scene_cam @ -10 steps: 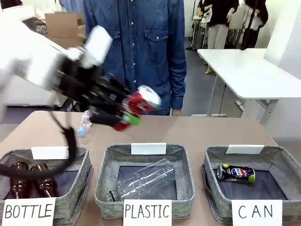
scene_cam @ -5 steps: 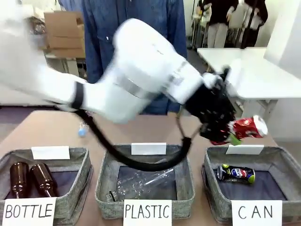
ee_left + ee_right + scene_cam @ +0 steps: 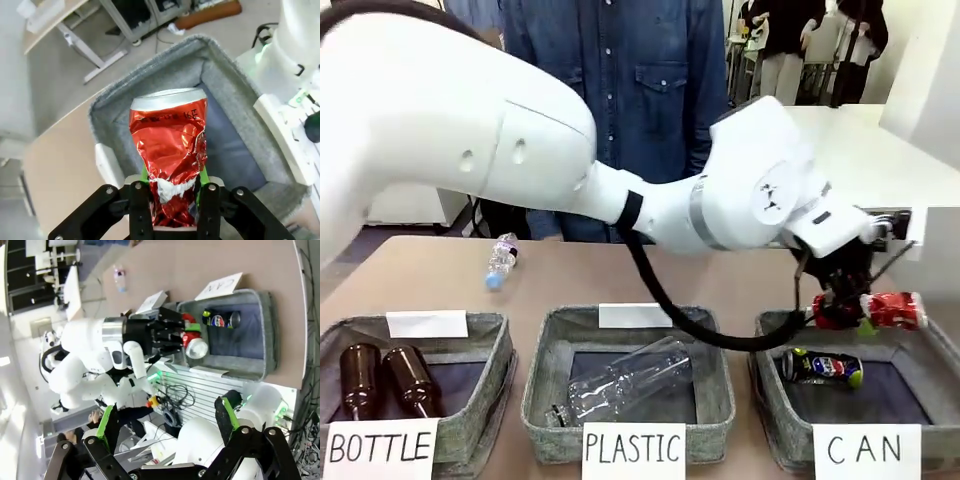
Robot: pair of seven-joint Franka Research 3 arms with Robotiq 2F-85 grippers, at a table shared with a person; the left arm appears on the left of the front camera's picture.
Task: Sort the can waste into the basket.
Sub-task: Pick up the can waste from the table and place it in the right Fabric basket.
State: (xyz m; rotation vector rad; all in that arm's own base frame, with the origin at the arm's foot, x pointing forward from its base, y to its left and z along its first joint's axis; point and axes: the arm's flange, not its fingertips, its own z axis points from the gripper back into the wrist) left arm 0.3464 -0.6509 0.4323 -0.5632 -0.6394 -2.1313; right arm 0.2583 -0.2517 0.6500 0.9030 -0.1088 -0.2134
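The dented red can (image 3: 886, 310) lies sideways in my left gripper (image 3: 848, 306), which is shut on it just above the grey basket (image 3: 767, 398) signed "CAN". In the left wrist view the green pads pinch the crumpled lower end of the red can (image 3: 169, 142), and the basket (image 3: 150, 85) lies straight beneath it. A black can (image 3: 820, 368) rests on the basket's dark floor. From high up, my right gripper (image 3: 166, 422) stands open and empty, looking down on the red can (image 3: 193, 344), the black can (image 3: 220, 319) and the basket (image 3: 267, 335).
The middle basket (image 3: 542, 395) signed "PLASTIC" holds a clear bottle (image 3: 630, 385). Two brown bottles (image 3: 382, 382) lie in the left "BOTTLE" basket. A small plastic bottle (image 3: 501, 260) lies on the table beyond them. A person in a denim shirt (image 3: 620, 90) stands at the far side.
My left arm has swung right across the table with the red can, from above the left-middle to over the "CAN" basket, and has come lower.
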